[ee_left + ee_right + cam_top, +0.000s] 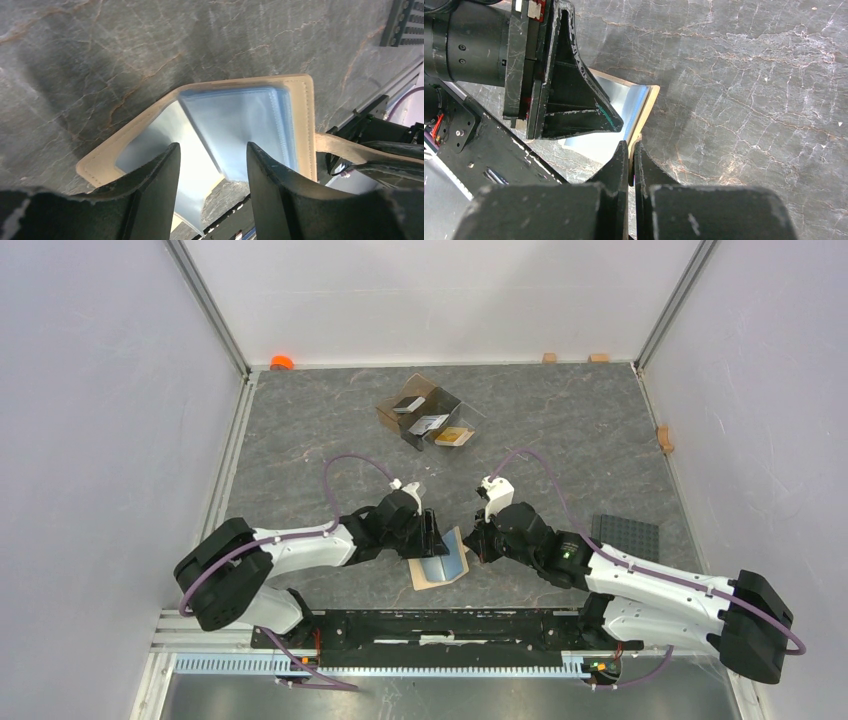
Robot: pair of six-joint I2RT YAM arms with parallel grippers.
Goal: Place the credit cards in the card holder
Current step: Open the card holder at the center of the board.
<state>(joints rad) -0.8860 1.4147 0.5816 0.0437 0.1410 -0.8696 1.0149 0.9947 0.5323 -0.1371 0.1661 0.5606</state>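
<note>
The card holder (440, 568), tan with light blue inner pockets, lies open on the grey table between both arms. My left gripper (432, 536) is open above it, and its fingers (167, 165) straddle the blue pocket leaves (235, 117) without clamping them. My right gripper (631, 146) is shut on the holder's tan edge (652, 100), with the tan strip pinched between the tips. The credit cards sit far back in a clear brown-tinted box (392, 418): a dark one (408, 403), a silver one (430, 423) and an orange one (455, 436).
A dark perforated plate (625, 537) lies behind the right arm. An orange object (281, 362) and small wooden blocks (549, 357) sit along the back wall, with another block (664, 438) at the right wall. The black base rail (440, 625) runs just in front of the holder.
</note>
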